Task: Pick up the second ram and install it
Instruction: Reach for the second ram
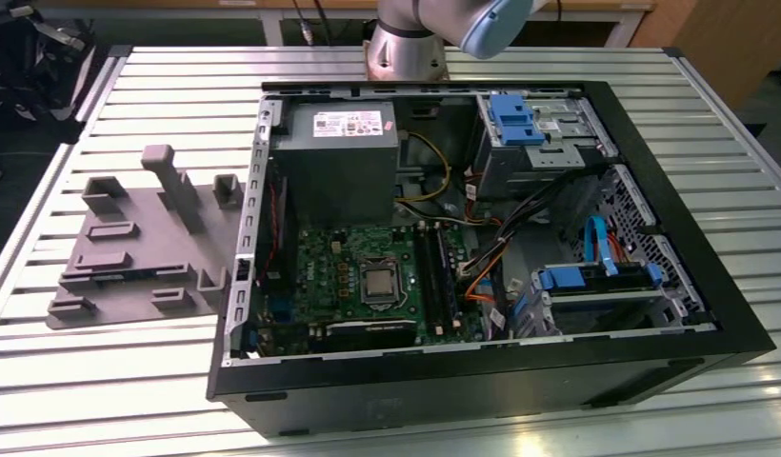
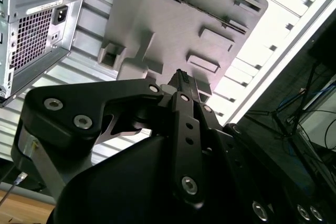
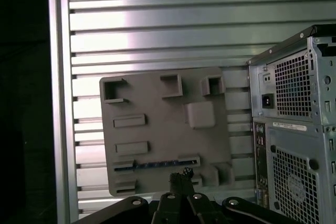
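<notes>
First wrist view: claw clenched on nothing, well above the grey holder.
The gripper [image 3: 181, 173] hung over the grey holder [image 3: 157, 135] with its fingertips pressed together and nothing between them (the second wrist view showed the same closed tip). The second ram [image 3: 157, 164] stood on edge in a long slot along one side of that holder, untouched. In the exterior view the holder sat on the slatted table [image 1: 111, 381] at the exterior view's left, just beside the open computer case [image 1: 492, 386], its green motherboard [image 1: 333, 262] exposed.

Second ram [image 3: 157, 164]: we see a long, narrow dark stick seated edge-up in a slot of the grey holder [image 3: 163, 140].
</notes>
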Robot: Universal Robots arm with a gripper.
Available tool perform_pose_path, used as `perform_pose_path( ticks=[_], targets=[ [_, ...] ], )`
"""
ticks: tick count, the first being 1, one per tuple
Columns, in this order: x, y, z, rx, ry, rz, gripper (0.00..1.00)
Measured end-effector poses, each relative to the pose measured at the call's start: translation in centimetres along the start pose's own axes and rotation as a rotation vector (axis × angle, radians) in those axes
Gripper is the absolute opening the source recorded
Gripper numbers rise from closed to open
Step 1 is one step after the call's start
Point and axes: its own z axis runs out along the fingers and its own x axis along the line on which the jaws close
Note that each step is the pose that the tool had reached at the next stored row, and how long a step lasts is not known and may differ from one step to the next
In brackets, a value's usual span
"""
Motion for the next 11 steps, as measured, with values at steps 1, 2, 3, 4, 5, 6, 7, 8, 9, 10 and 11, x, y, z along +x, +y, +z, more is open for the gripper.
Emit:
perform_pose_path(
  ticks=[1,2,3,4,5,6,7,8,9,10,11],
  targets=[
    [0.05,-0.05,0.02,0.0000,0.0000,0.000,0.11],
    [0.09,-0.10,0.04,0.0000,0.0000,0.000,0.11],
    [0.13,-0.16,0.07,-0.0001,0.0000,0.000,0.11],
    [0.17,-0.22,0.10,0.0000,0.0000,0.000,0.11],
    [0.22,-0.28,0.12,0.0000,0.0000,0.000,0.11],
    [0.26,-0.34,0.15,0.0000,0.0000,0.000,0.11],
    [0.30,-0.39,0.18,0.0000,0.0000,0.000,0.11],
    [0.34,-0.45,0.21,0.0000,0.0000,0.000,0.11],
    [0.37,-0.50,0.25,0.0000,0.0000,0.000,0.11],
    [0.41,-0.54,0.29,0.0000,-0.0001,0.000,0.11],
    [0.44,-0.58,0.34,0.0000,0.0000,0.000,0.11]
  ],
)
